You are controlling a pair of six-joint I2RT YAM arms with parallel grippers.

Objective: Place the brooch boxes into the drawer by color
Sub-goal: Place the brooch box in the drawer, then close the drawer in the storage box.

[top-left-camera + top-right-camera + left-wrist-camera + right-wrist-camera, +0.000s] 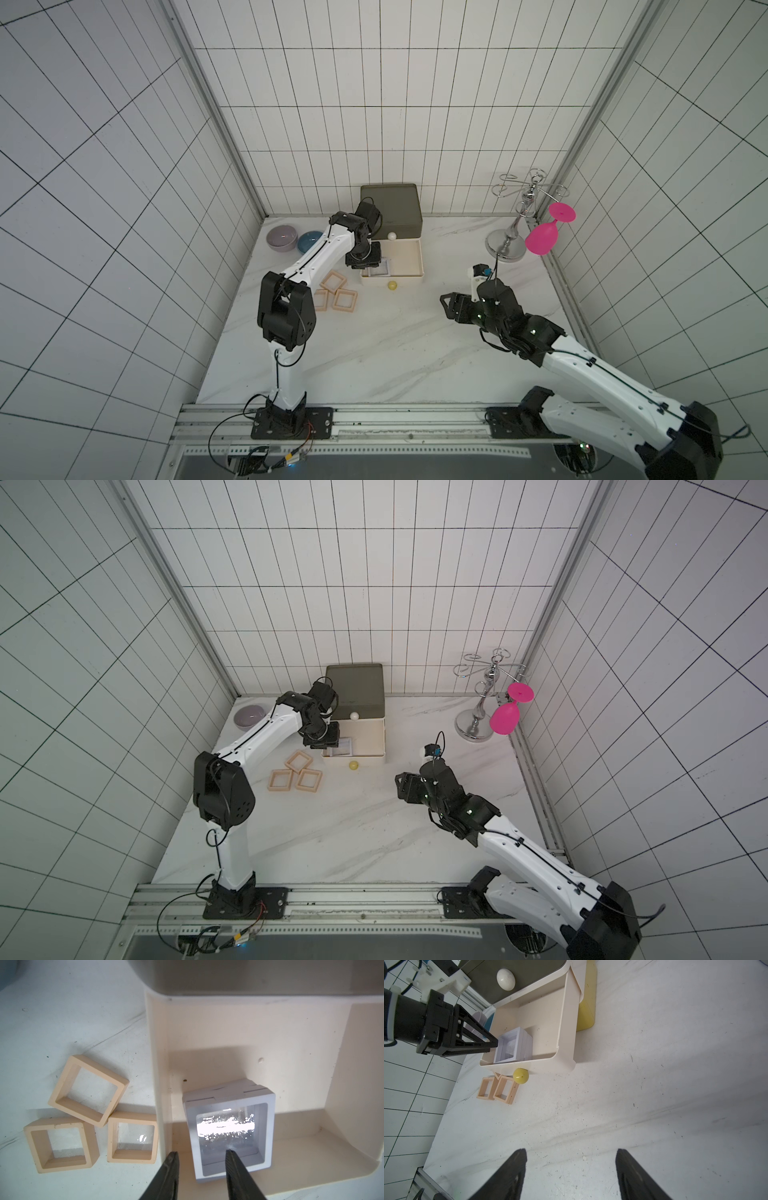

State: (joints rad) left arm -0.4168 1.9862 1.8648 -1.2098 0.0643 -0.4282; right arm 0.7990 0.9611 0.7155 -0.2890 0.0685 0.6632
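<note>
The drawer (390, 203) chest stands at the back with its cream-white tier (417, 272) (376, 754) pulled out. A stack of pale lavender-white brooch boxes (380, 271) (228, 1098) (508, 1045) lies in its front left corner. My left gripper (365, 259) (328, 742) (201, 1152) (494, 1044) hovers over that stack, open, with its jaws astride one frame side and clear of it. Three peach brooch boxes (333, 281) (298, 761) (88, 1089) lie on the table left of the drawer. My right gripper (446, 303) (571, 1153) is open and empty over bare table.
A yellow knob (392, 285) sits at the open tier's front and a white knob (392, 236) on the dark top tier. Lilac bowl (281, 237) and blue bowl (309, 241) stand back left. A metal stand (509, 245) with a pink glass (542, 241) is back right.
</note>
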